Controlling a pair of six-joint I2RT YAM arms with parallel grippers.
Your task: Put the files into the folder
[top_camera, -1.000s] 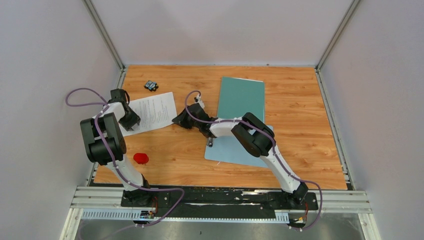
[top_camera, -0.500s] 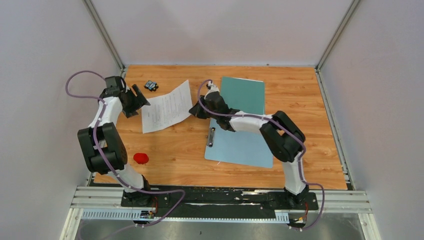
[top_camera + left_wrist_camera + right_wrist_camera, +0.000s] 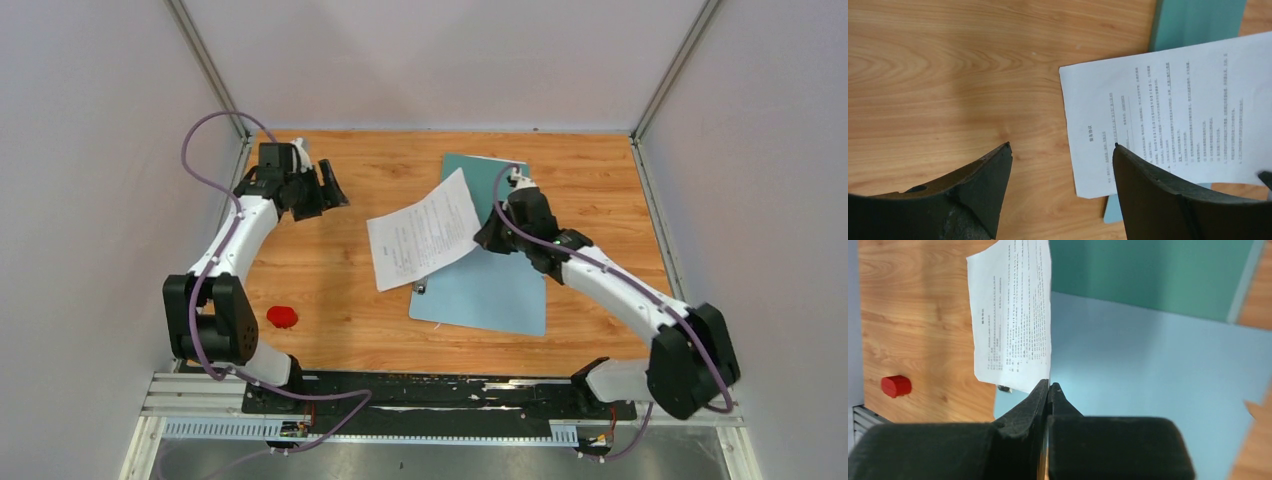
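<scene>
A small red object [image 3: 282,317] lies near the table's [image 3: 620,180] near-left corner, well apart from everything else. Further back, toward the far-left corner, the left gripper [image 3: 330,195] hangs above bare wood. Its wrist view shows the two dark fingers [image 3: 983,185] spread wide with nothing between them, only table and the sheet's left corner below.

In the middle of the table is one file, a white paper sheet [image 3: 425,240] covered in dense black print and held up at a slant by the right gripper. Its left part is over bare wood. Its right part overlaps the left edge of the teal-green folder [image 3: 495,180] and the far-left corner of the light blue clipboard [image 3: 490,295]. The clipboard's metal clip [image 3: 420,288] peeks out just under the sheet's near edge.

The folder lies closed and flat toward the far edge, right of centre. Its near end is overlapped by the clipboard, which reaches toward the near edge.

The right gripper [image 3: 484,238] sits at the sheet's right edge, over the folder and clipboard. In the wrist view its jaws are pressed together on the paper's edge, so the sheet [image 3: 1013,315] runs out from the fingertips above the clipboard [image 3: 1148,370] and folder [image 3: 1148,275].
</scene>
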